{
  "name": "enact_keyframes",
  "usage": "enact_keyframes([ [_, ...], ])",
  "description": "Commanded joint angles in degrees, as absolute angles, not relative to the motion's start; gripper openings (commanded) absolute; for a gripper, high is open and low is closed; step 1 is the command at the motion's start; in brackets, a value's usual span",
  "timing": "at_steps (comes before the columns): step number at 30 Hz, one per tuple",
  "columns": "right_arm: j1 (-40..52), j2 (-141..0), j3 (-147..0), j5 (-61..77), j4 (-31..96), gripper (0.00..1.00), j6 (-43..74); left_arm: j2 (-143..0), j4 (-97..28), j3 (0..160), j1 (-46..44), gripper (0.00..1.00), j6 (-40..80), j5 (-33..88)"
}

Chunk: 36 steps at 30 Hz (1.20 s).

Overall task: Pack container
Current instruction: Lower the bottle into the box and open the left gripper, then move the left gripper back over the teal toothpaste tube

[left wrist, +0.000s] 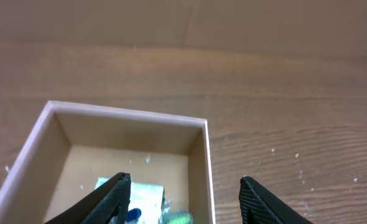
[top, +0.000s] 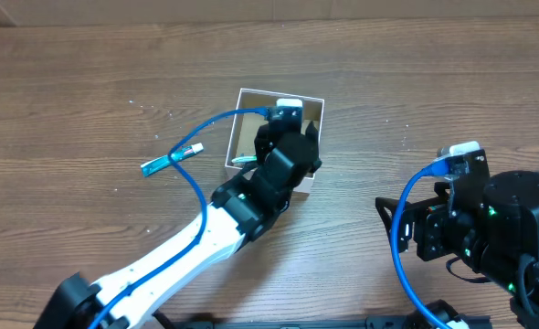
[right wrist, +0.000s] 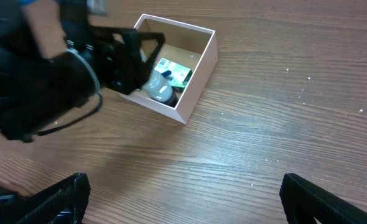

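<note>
The container (top: 260,93) is a square, shallow box with white walls and a brown inside, at the table's middle. My left gripper (top: 286,137) hangs over it, open and empty. In the left wrist view the container (left wrist: 127,113) lies below the open fingers (left wrist: 186,199), which straddle its right wall. A green-and-white packet (left wrist: 147,196) lies on its floor. The right wrist view shows the container (right wrist: 199,68) holding the packet (right wrist: 174,70) and a white rounded item (right wrist: 158,90). My right gripper (right wrist: 183,205) is open and empty over bare table, to the container's right (top: 393,224).
A thin blue-teal item (top: 171,159) lies on the wooden table left of the container, under the left arm's blue cable. The left arm stretches from the bottom left corner up to the container. The right arm's bulk fills the lower right.
</note>
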State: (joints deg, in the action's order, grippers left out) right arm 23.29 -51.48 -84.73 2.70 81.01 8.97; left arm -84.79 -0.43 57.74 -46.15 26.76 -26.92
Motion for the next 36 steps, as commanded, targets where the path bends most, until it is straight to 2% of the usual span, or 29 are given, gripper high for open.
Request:
enact_keyframes([
  [1,23.4,-51.4,-84.8,2.2,80.7,1.00,9.2,-77.4,0.0,59.0,-46.5,0.61,19.5,-31.0],
  [7,23.4,-51.4,-84.8,2.2,80.7,1.00,9.2,-71.2,-6.2,59.0,-45.5,0.64,19.5,-40.7],
  [12,23.4,-51.4,-84.8,2.2,80.7,1.00,9.2,-67.7,-20.6,59.0,-39.1,0.65,27.2,-43.4],
  [16,23.4,-51.4,-84.8,2.2,80.7,1.00,9.2,-66.2,-27.5,59.0,-29.4,0.71,24.4,-33.8],
  [25,23.4,-51.4,-84.8,2.2,80.7,1.00,9.2,-67.0,-28.3,59.0,-5.3,0.76,-5.5,-1.1],
  [27,23.4,-51.4,-84.8,2.2,80.7,1.00,9.2,-68.1,-29.0,59.0,-0.8,0.85,-11.6,6.0],
  [28,23.4,-51.4,-84.8,2.2,80.8,1.00,9.2,-69.1,-29.4,59.0,1.6,0.86,-14.0,9.2],
  [31,23.4,-51.4,-84.8,2.2,80.7,1.00,9.2,-72.5,-30.5,59.0,5.9,0.90,-17.6,13.8],
  [36,23.4,-51.4,-84.8,2.2,80.7,1.00,9.2,-79.6,-30.8,59.0,6.7,0.91,-22.8,15.0],
])
